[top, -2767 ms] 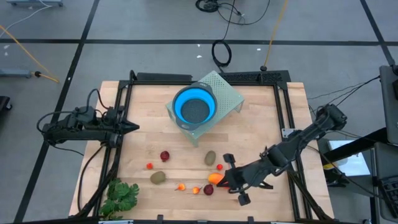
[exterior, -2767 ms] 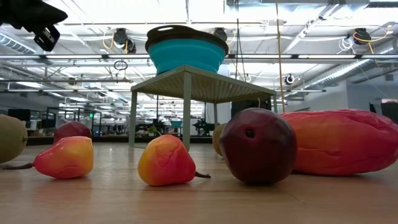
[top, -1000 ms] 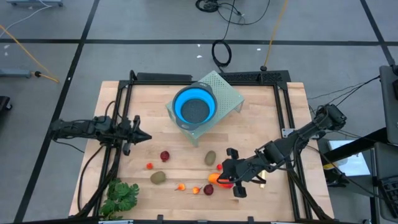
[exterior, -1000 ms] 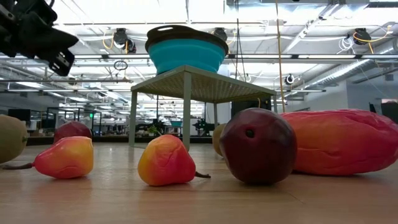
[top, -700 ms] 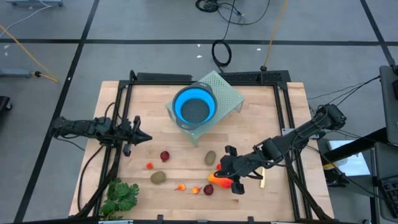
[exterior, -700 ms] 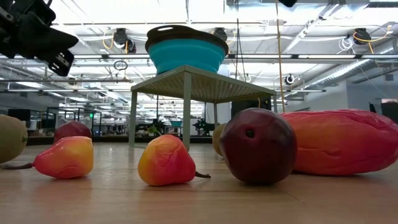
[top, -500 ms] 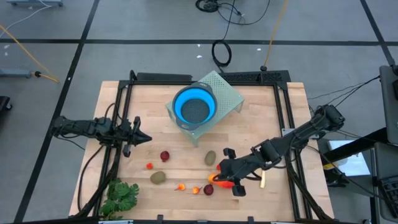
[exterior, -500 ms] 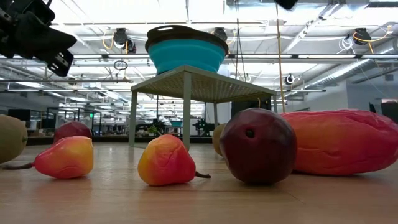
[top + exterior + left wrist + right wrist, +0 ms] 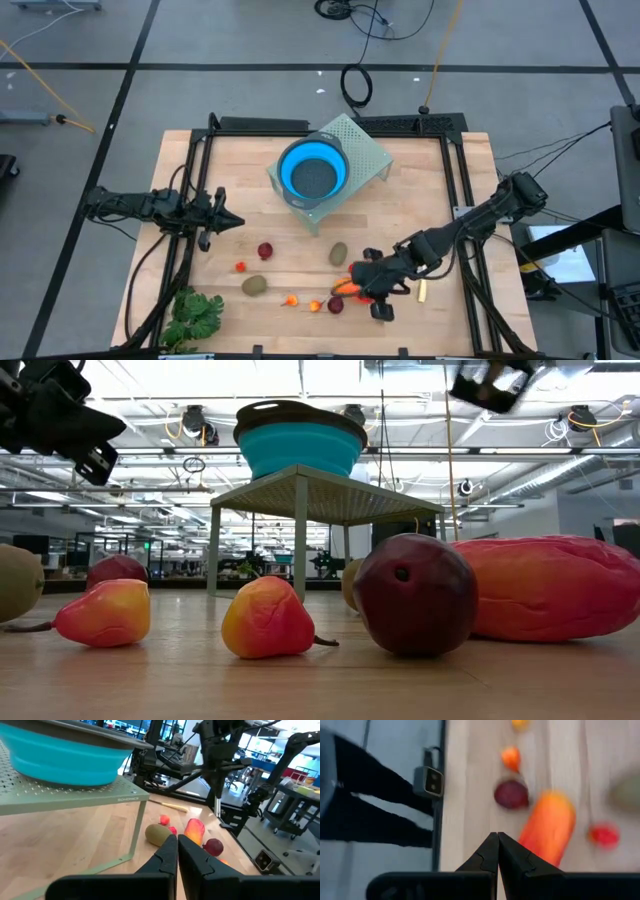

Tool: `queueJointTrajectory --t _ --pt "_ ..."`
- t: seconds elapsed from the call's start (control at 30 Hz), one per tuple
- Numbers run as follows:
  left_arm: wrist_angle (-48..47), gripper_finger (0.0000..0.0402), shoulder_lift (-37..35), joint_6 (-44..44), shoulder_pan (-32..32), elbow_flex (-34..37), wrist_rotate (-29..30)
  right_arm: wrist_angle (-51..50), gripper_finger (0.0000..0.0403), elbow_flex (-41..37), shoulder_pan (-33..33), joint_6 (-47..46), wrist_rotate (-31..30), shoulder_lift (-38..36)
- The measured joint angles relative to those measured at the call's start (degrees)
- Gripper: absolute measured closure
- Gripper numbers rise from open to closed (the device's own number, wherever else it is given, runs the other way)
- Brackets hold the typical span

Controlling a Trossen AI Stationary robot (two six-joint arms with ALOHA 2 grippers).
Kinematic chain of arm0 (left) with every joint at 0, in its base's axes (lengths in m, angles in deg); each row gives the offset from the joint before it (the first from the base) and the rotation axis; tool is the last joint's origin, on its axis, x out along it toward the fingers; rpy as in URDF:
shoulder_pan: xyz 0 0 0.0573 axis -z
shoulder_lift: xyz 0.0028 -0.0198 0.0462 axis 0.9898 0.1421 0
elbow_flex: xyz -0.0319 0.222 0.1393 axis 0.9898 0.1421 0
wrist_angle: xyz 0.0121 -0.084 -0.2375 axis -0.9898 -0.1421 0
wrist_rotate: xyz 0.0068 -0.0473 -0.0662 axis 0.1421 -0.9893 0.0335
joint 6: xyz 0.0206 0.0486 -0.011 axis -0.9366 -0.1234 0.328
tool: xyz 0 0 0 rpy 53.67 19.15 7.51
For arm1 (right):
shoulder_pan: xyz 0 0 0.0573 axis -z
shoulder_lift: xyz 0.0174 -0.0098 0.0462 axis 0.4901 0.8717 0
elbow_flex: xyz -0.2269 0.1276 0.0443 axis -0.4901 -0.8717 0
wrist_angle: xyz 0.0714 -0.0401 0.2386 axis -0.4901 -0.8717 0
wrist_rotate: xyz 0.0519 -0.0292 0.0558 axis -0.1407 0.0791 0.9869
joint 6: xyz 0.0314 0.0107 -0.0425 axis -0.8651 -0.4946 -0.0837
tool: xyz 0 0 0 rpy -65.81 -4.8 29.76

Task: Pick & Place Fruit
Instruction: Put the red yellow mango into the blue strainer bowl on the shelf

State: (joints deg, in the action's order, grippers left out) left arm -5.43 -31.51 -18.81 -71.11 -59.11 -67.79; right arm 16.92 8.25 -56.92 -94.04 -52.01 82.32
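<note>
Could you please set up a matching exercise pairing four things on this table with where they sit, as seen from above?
Things:
1. blue bowl
2. green leafy bunch
3. long orange-red fruit
4. left hand

Places:
A. near corner of the table on the left arm's side
B. on the pale green stand
C. directly beneath the right hand
D. shut, over the table's left edge, clear of the fruit

Pairs: 1-B, 2-A, 3-C, 4-D
</note>
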Motion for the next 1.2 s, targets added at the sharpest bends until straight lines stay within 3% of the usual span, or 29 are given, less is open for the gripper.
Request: queueJointTrajectory --t 0.1,0.27,0.47,0.8,1.0,1.2 --pt "0.11 0.0386 0.01 0.0 0.0 0.0 0.0 -3.78 0.0403 0.0 1.54 -7.19 2.79 0.02" --pt "0.09 0.0394 0.0 -0.02 0.0 0.0 0.0 -3.01 0.0403 0.0 2.6 -4.68 6.96 0.02" --pt "0.04 0.0395 0.0 -0.03 -0.02 -0.02 -0.02 0.29 0.0403 0.0 2.84 -1.27 7.01 0.02" --pt "-1.26 0.0382 0.01 -0.27 -0.02 -0.07 -0.03 0.86 0.0395 0.02 2.82 -3.98 6.96 0.02" --pt "-1.28 0.0382 0.0 -0.13 -0.02 -0.07 -0.07 -2.6 0.0359 0.03 3.58 -9.07 7.52 0.02" --pt "-1.28 0.0382 0.0 -0.07 -0.02 -0.07 -0.09 -4.57 0.0289 0.02 4.33 -12.6 8.57 0.02"
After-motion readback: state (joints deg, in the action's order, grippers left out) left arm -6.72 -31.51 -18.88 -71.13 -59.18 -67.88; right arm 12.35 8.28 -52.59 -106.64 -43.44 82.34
